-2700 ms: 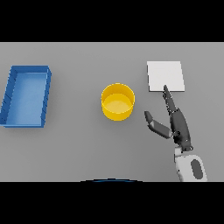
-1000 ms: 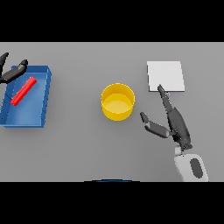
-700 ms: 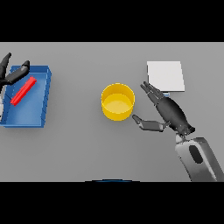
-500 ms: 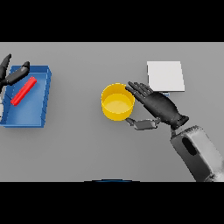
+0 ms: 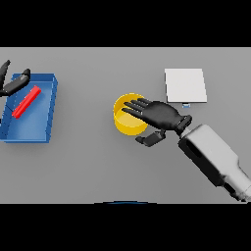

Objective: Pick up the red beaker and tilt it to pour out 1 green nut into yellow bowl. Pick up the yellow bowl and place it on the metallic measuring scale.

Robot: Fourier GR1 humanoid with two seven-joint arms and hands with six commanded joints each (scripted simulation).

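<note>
Two hands busy: your right hand (image 5: 159, 115) had swung over the yellow bowl (image 5: 128, 122), fingers spread wide, nothing gripped; left hand (image 5: 12, 83) open beside the red beaker (image 5: 26, 102).

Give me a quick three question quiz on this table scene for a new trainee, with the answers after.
1. True or false: the yellow bowl already sits on the scale.
2. Where does the red beaker lie? A) in the blue tray B) in the bowl C) on the scale
3. Fill in: the right robot hand reaches over the ____, fingers spread.

Key
1. False: the bowl stands on the table, left of the scale and apart from it.
2. A. The left robot hand shows at the tray's far left corner.
3. Bowl.
</note>
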